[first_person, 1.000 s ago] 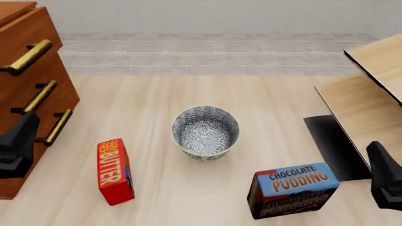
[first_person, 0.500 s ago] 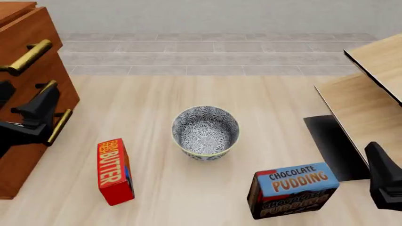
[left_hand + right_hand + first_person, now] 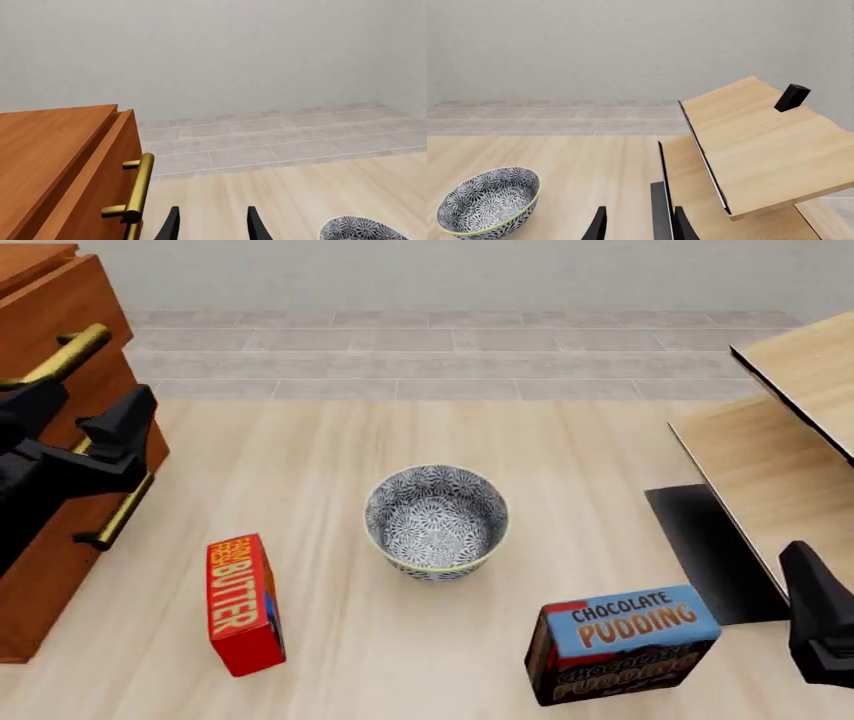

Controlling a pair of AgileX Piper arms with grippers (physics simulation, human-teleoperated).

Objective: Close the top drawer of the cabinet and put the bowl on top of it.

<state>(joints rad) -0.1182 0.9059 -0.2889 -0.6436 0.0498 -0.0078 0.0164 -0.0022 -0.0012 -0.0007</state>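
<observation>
At the left edge of the front view, the left claw stood open and empty beside the cabinet, whose reddish-brown top drawer projected forward, brass bar handle showing. The bowl, deep, white with dense dark floral patterning and a yellow-green rim, sat mid-surface, well apart. The right claw was open, holding nothing.
</observation>
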